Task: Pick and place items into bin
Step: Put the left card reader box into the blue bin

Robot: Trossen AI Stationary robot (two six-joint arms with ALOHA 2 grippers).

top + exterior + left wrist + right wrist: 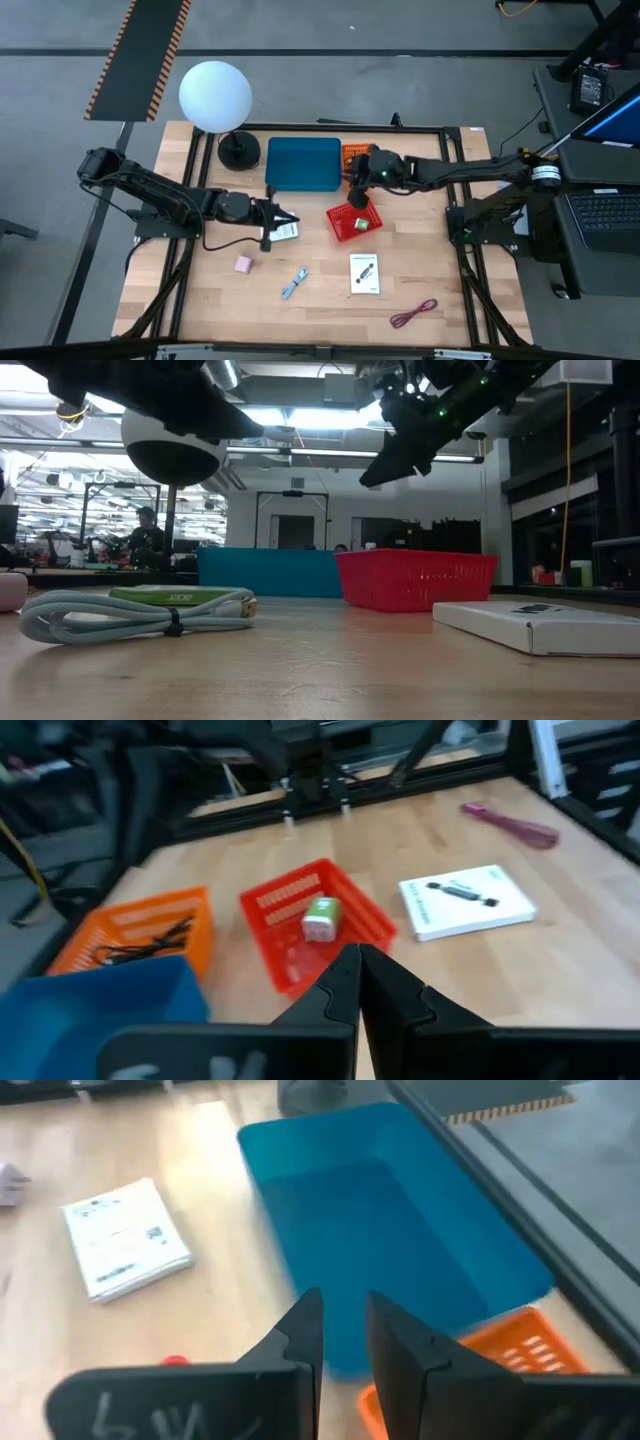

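On the table lie a white card (365, 273), a second white card (286, 232), a pink cube (242, 263), a light-blue cable (294, 283) and a maroon cable (413, 313). A red basket (353, 222) holds a small green-and-white piece (320, 918). Black cables (145, 938) lie in an orange basket (140, 925). A blue bin (303, 163) stands at the far middle. My left gripper (355, 975) is shut and hovers above the second card. My right gripper (343, 1330) hangs above the red basket's far edge (415, 555), near the blue bin (390, 1220), its fingers a little apart with nothing between them.
A white globe lamp (215, 95) on a black base (238, 150) stands at the far left beside the blue bin. A black frame (450, 130) runs round the table's edges. Bare wood shows at the near left (190, 300).
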